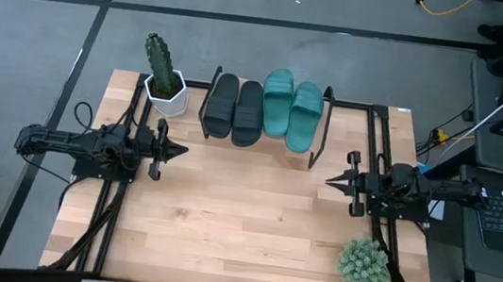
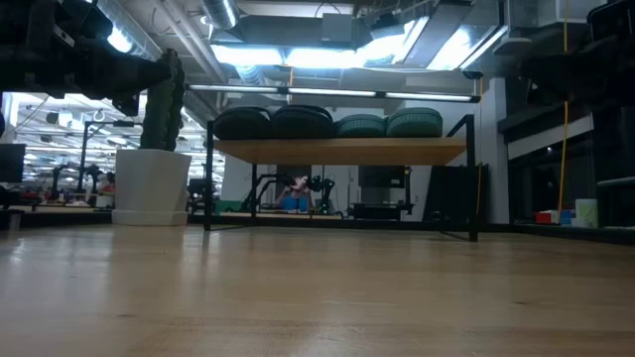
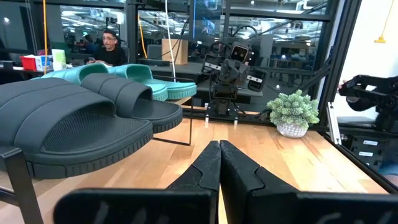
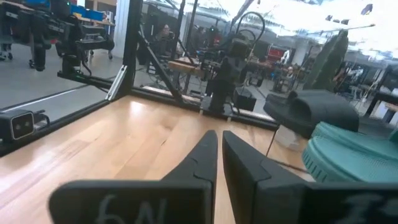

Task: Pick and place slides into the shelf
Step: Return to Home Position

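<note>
My left gripper [image 1: 180, 149] hangs over the left side of the table [image 1: 242, 225]. Its fingers are pressed tip to tip with nothing between them, and they point inward. My right gripper [image 1: 331, 179] mirrors it over the right side, pinched down to a thin slit and just as empty.

The two black slides [image 1: 222, 104] and the two teal slides [image 1: 278, 101] lie side by side on the shelf [image 2: 337, 151] at the middle of the table's far edge. The black pair is on the left half and the teal pair on the right.

From above they cover nearly all of the board, so mostly only the black wire ends show. From table height I see just four rounded sole ends with ribbed edges at the board's front edge. There my arms are only dark bulk cut off at the top, and I cannot read any fingers.

Past my right fingers, one teal slide is cut off at the frame's edge.

A potted cactus [image 1: 160, 64] stands at the far left corner, just beside the shelf. A bushy plant [image 1: 364, 265] sits toward the near right corner.
</note>
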You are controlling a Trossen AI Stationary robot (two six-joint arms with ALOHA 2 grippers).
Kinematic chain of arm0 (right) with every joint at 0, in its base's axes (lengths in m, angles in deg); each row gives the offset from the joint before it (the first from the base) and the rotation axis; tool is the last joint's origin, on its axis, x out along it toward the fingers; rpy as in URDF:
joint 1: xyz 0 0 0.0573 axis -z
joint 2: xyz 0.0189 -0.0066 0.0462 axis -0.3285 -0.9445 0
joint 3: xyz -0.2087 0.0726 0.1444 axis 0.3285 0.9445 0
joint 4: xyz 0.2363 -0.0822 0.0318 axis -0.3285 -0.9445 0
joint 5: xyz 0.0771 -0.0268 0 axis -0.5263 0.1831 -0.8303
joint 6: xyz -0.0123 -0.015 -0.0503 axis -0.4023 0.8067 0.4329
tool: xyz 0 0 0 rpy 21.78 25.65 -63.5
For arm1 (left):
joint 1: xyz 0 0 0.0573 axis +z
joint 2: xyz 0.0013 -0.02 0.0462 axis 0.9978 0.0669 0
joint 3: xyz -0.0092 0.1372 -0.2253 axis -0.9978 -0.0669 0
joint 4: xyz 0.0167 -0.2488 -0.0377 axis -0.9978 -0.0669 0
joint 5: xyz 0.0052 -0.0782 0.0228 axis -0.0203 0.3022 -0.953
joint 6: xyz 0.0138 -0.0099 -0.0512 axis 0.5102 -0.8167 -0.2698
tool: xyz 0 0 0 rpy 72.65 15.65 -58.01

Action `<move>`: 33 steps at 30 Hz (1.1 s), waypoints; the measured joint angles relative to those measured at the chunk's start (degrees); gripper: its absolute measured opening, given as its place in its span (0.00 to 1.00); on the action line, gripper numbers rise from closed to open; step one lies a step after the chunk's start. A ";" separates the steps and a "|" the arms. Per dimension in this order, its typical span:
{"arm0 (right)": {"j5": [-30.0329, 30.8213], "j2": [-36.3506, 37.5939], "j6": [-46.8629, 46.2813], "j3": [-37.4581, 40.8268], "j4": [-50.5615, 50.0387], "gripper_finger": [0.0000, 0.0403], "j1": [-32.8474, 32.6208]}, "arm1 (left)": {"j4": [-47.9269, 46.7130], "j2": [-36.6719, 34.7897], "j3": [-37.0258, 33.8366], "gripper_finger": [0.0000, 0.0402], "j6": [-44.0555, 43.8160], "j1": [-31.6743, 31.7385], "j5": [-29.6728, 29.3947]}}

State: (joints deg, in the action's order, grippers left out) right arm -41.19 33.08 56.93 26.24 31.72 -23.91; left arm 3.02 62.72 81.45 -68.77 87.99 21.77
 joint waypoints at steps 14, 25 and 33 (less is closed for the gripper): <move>-0.01 0.02 0.08 0.00 -0.02 0.07 0.00 | 0.00 0.00 0.00 0.00 0.02 0.00 0.00; 0.00 -0.13 -1.39 0.02 -0.07 0.07 0.00 | 0.00 0.00 0.00 0.00 0.02 0.00 0.00; 0.00 -0.13 -1.41 0.02 -0.05 0.07 0.00 | 0.00 0.00 0.00 0.00 0.00 0.00 0.00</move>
State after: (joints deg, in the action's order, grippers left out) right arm -41.19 32.95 55.52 26.27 31.67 -23.91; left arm 3.02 62.72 81.45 -68.77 87.99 21.77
